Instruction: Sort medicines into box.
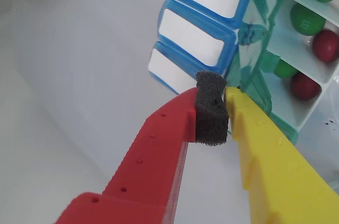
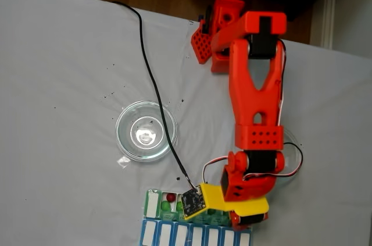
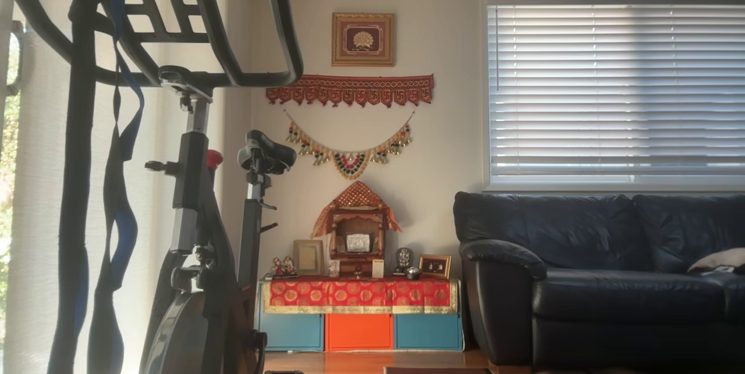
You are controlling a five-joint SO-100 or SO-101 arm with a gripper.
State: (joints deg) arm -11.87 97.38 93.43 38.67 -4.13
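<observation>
Gripper: gripper (image 1: 226, 112) had its red and yellow jaws pressed together on the foam pad alone, carrying nothing, probably finished dropping.
Counter: counter (image 2: 70, 83) carried the box at the fixed view's 6 o'clock edge.
Box: box (image 1: 310, 108) sat at the gripper's 1 o'clock, green lids up for loading.
Medicines: medicines (image 1: 306, 19), green and red, lay in open compartments.

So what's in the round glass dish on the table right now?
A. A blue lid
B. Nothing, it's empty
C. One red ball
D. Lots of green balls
B: in the fixed view the glass dish holds no balls, only reflections on the clear glass, while red and green balls lie in the open compartments of the pill box in the wrist view.
</observation>
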